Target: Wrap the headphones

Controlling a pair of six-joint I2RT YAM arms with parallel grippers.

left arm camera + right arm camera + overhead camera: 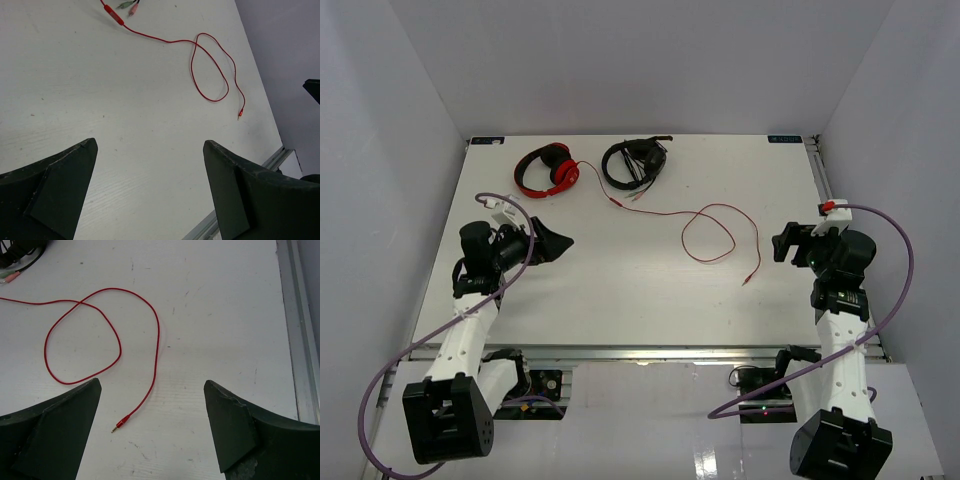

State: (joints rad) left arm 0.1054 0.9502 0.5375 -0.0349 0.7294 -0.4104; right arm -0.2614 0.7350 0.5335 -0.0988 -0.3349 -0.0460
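Red headphones (563,179) well beyond left gripper (558,243)

No text, brand, number or sign can be read in any view. Two small dark strips lie on the far edge of the table (620,300), one at the far left corner (485,140) and one at the far right corner (783,138). Any print on them is too small to make out. A pale spot on the red headphones (545,170) may be a logo or glare.
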